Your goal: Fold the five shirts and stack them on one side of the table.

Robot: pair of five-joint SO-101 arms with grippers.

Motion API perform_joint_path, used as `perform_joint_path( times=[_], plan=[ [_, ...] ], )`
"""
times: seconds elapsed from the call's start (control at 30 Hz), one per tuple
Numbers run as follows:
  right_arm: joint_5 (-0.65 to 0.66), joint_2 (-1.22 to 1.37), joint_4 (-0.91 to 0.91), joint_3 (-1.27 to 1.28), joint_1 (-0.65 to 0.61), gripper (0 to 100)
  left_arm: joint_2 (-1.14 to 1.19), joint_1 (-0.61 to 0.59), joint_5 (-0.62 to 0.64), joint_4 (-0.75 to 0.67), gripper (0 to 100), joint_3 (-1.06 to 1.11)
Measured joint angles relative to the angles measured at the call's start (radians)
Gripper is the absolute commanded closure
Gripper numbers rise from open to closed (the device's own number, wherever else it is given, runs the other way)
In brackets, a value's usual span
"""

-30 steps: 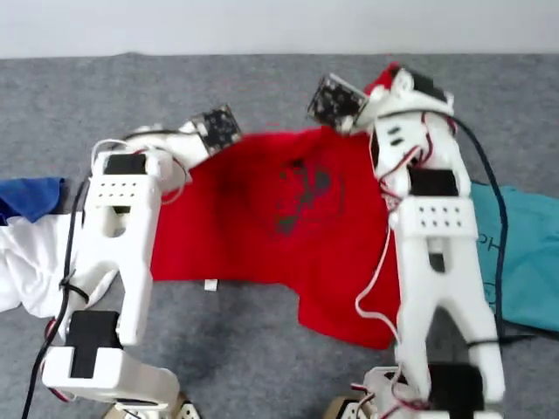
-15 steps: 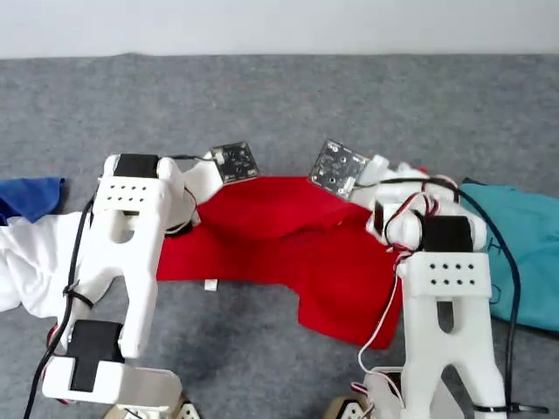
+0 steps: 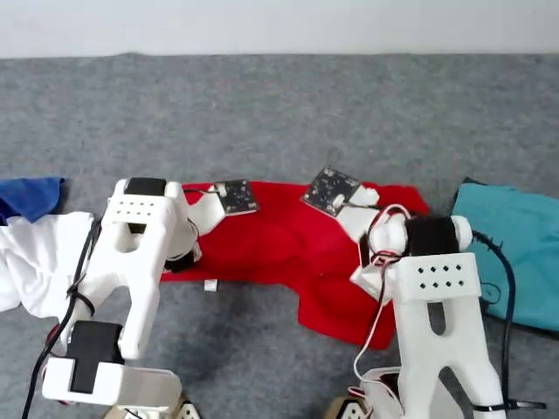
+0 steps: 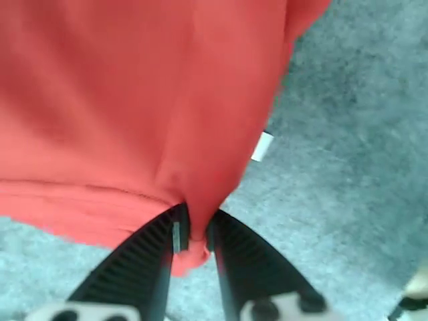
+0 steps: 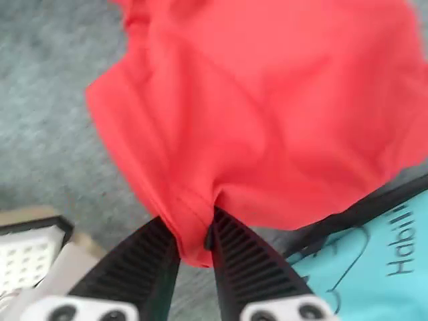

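We find the left gripper point(image 4: 194, 233) and right gripper point(image 5: 194, 231) each clamped on the red shirt point(image 3: 288, 249), which lies half folded at the middle of the table point(image 3: 262, 113). We advise lowering both pinched edges level and square to the near hem.

White arms point(image 3: 131, 253) carry black servos point(image 3: 87, 347), red-white cables point(image 3: 377, 262) and ribbed black hands point(image 4: 195, 224) point(image 5: 192, 226).

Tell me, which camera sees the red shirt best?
The high view: the red shirt shows there almost whole, half folded on the gray table. Each wrist view gives a close-up of a fold pinched in its jaws.
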Motion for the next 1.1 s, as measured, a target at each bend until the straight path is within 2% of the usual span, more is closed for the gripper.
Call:
perform_joint_path(
  times=[0.27, 0.47, 0.53, 0.6, 0.77, 1.1],
  plan=[
    [0.002, -0.003, 0.041, 0.018, 0.0, 98.9, 0.0, -0.117, 0.044, -0.074, 99, -0.002],
    [0.023, -0.006, 0.043, 0.049, 0.009, 98.7, 0.0, -0.138, 0.044, -0.074, 99, 0.015],
    [0.023, -0.009, 0.043, 0.051, 0.014, 98.4, 0.0, -0.138, 0.043, -0.074, 95, 0.021],
    [0.023, -0.009, 0.051, 0.051, 0.012, 94.8, 0.0, -0.138, 0.043, -0.074, 90, 0.023],
    [0.023, -0.009, 0.135, 0.051, 0.011, 77.5, -0.006, -0.166, 0.089, -0.074, 86, 0.021],
    [0.023, -0.112, 0.127, -0.018, 0.034, 77.8, -0.006, -0.203, 0.189, -0.008, 85, -0.166]
  ],
)
